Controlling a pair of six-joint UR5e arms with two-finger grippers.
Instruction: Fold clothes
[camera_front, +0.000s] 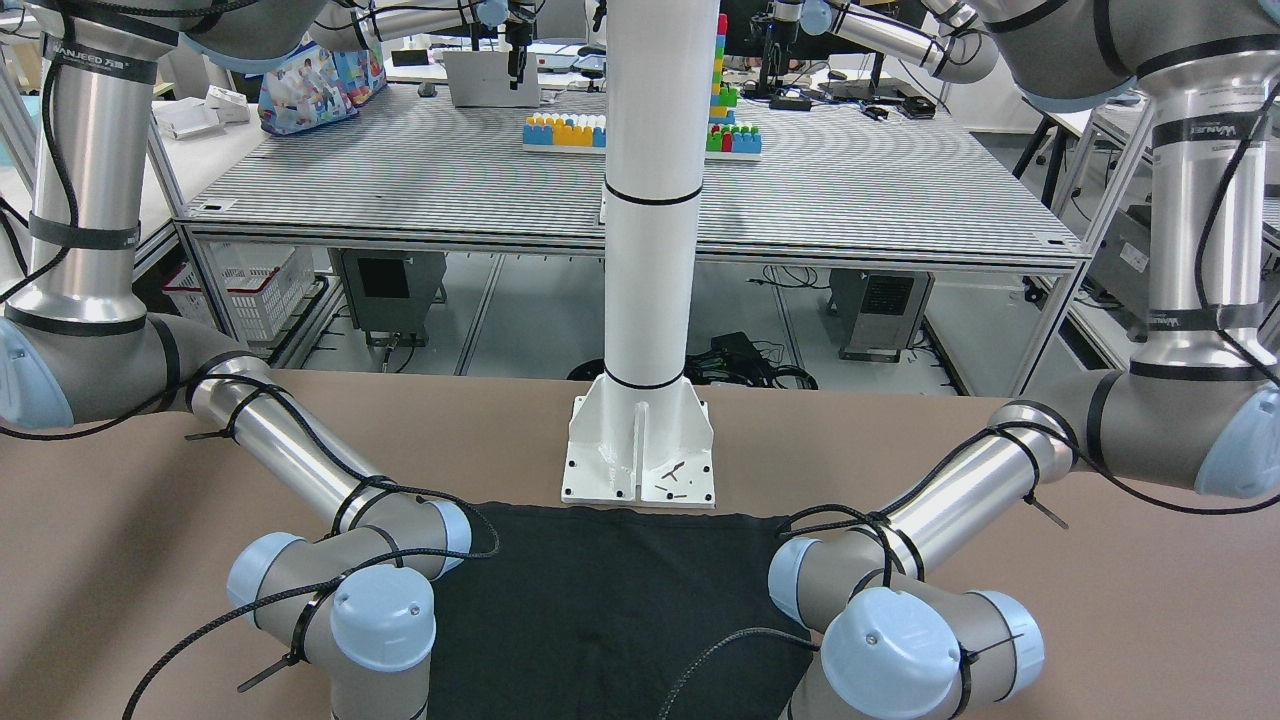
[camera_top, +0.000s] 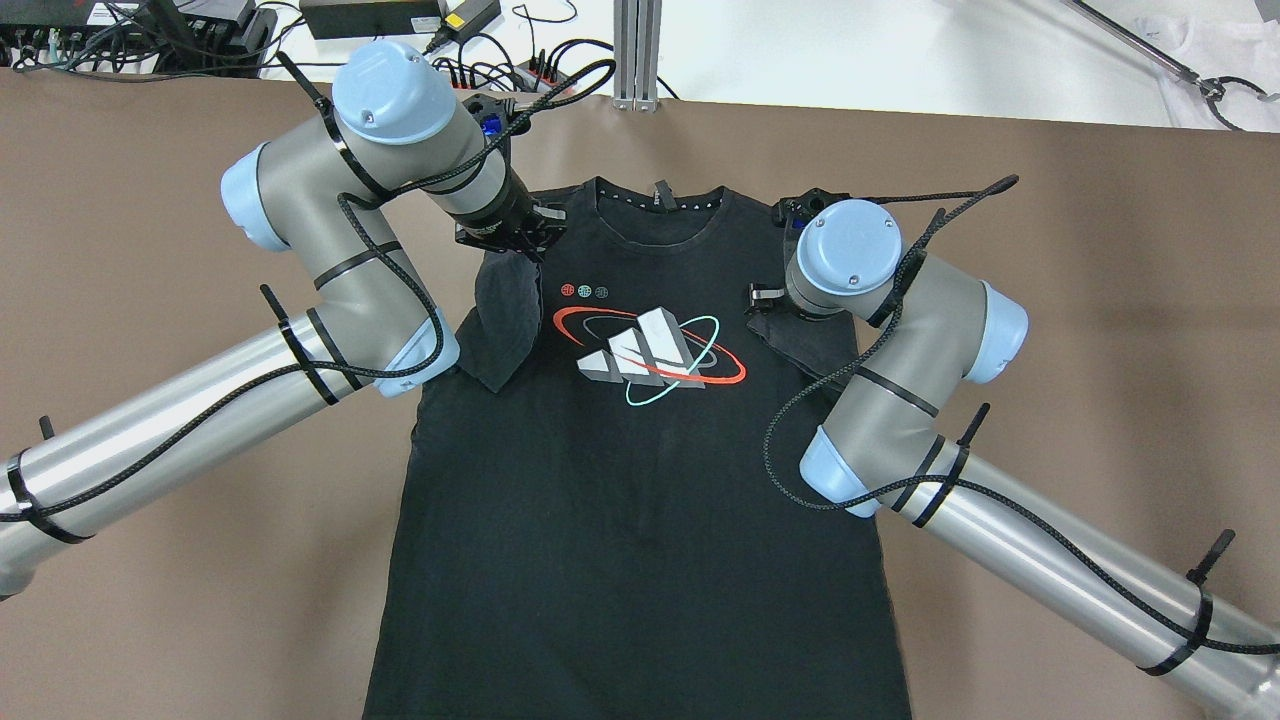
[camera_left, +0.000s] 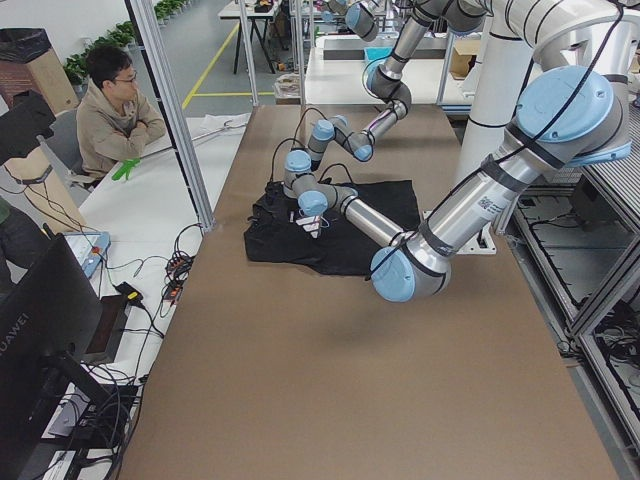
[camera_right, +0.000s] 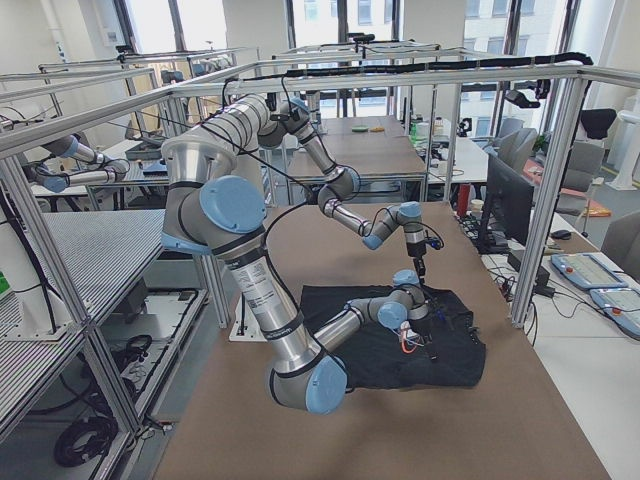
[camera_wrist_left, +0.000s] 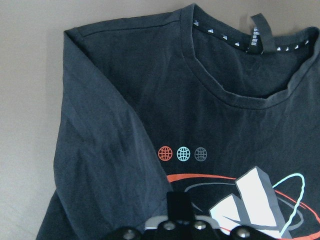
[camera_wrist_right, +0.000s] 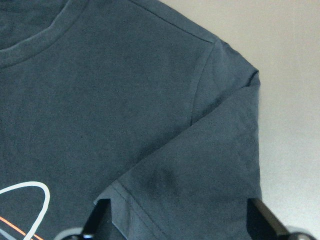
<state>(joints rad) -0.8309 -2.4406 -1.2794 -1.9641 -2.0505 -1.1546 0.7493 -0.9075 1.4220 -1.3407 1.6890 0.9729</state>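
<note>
The clothes are one black T-shirt (camera_top: 640, 500) with a red, white and teal chest print, lying flat and face up on the brown table (camera_top: 1050, 300), collar at the far edge. My left gripper (camera_top: 515, 250) is shut and empty above the shirt's left sleeve (camera_top: 500, 320), which is drawn inward over the chest; its closed fingers (camera_wrist_left: 178, 207) show at the bottom of the left wrist view. My right gripper (camera_wrist_right: 180, 225) is open above the right sleeve (camera_wrist_right: 210, 165), which lies folded inward, one finger on each side of it. In the overhead view my right wrist hides one of those fingers.
The white pillar's base plate (camera_front: 640, 455) stands right at the shirt's hem. Cables and power boxes (camera_top: 400, 15) and an aluminium post (camera_top: 637, 50) lie beyond the table's far edge. A person (camera_left: 115, 110) sits at a side desk.
</note>
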